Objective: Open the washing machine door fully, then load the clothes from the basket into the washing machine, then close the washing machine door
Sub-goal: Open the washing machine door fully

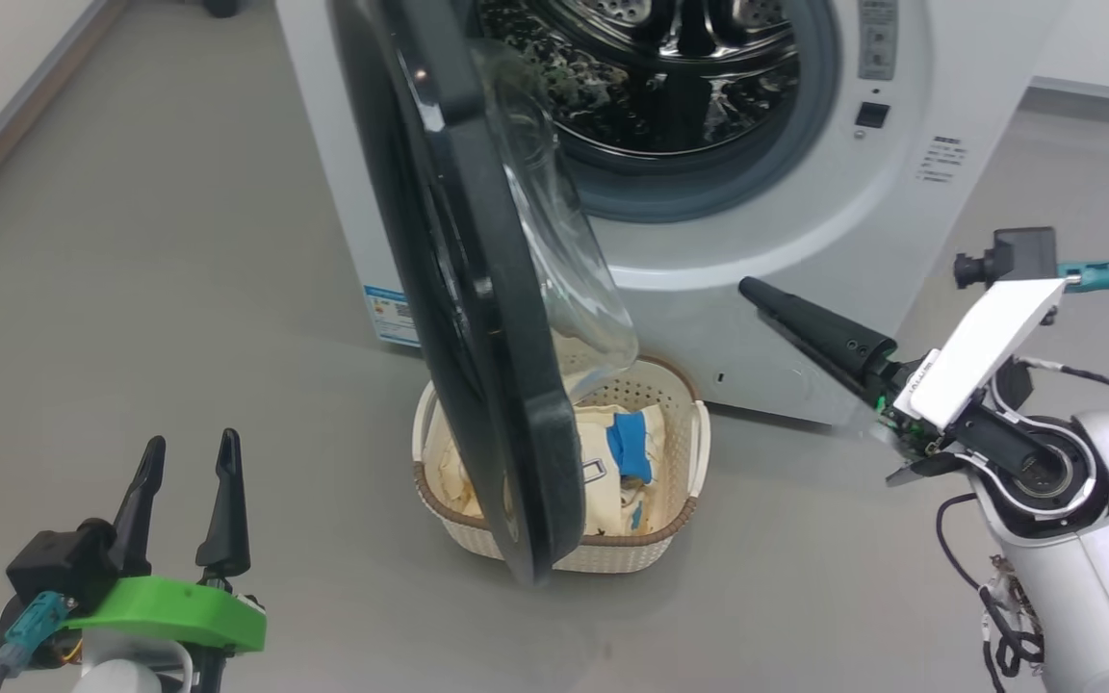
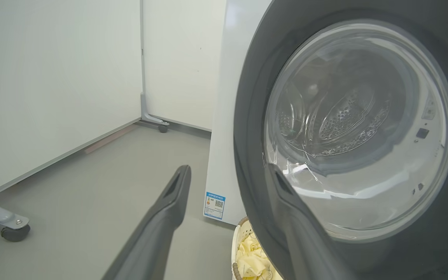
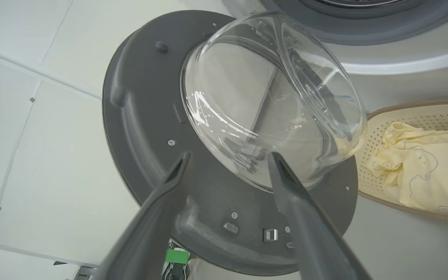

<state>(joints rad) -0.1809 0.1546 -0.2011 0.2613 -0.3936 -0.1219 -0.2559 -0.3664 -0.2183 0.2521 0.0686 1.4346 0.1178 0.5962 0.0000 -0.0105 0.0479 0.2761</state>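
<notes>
In the head view the washing machine door point(image 1: 477, 318) stands edge-on, swung only partway out from the washing machine point(image 1: 805, 241). Its lower edge crosses in front of the basket point(image 1: 684, 452) on the floor point(image 1: 131, 289). The clothes point(image 1: 603, 462) lie inside the basket, partly hidden by the door. The left pincer point(image 1: 191, 445) hangs low at the left, fingers apart and empty, well apart from the door, with bare floor all round it.

In the left wrist view the door's outer face looms at the right, with a corner of the basket and clothes showing beneath it. A wider swing would probably bring the door toward this arm, so it could be struck if it moves closer.

In the right wrist view the right pincer point(image 3: 230, 155) has its fingers apart, gripping nothing, aimed at the door's inner face near the glass bowl point(image 3: 270, 101). A push on that curved glass could slide off. Reaching for the clothes now risks catching the bowl or the door's rim. The freer room looks to be at the basket's right side.
</notes>
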